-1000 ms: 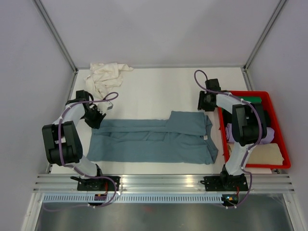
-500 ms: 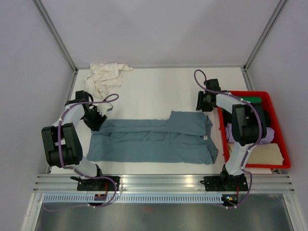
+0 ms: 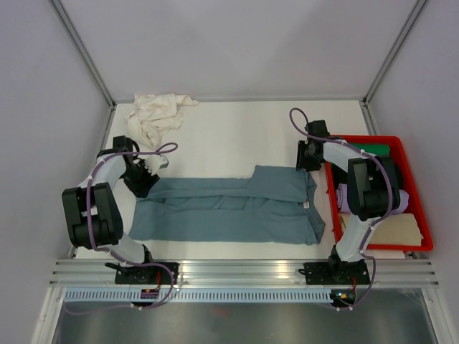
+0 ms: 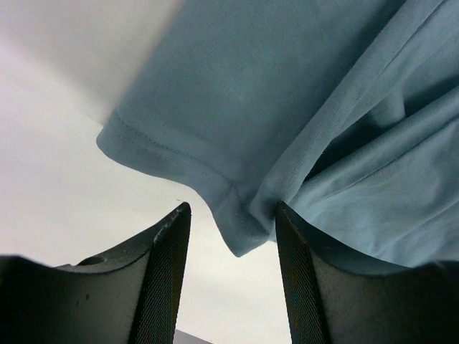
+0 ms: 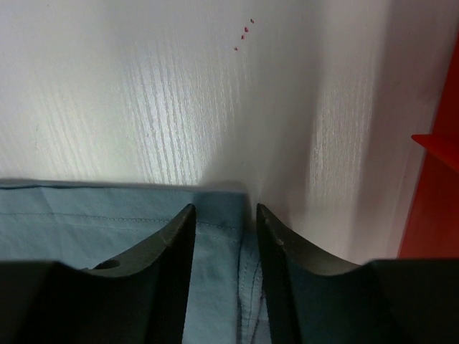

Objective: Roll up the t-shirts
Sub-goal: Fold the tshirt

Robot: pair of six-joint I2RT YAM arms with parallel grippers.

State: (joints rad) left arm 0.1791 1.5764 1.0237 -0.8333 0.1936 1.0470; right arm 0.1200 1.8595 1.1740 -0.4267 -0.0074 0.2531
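- Blue shirt [image 3: 229, 208]: lies flat across the middle of the desk [image 3: 237, 136], folded into a long band running left to right. The right end is doubled over, with creases along its length.
- Cream shirt [image 3: 154, 115]: crumpled in a heap at the far left corner, well apart from the blue one.
- Left end effector [image 4: 231, 211]: at the blue shirt's far left corner. Fingers are parted, and the hemmed corner sits in the gap, not pinched.
- Right end effector [image 5: 222, 211]: at the shirt's far right corner, low over the desk. Fingers are parted by a narrower gap over the hem edge, and nothing is clamped.
- Red crate [image 3: 373, 139]: on the right, just beside the shirt's right end, with other cloth inside.
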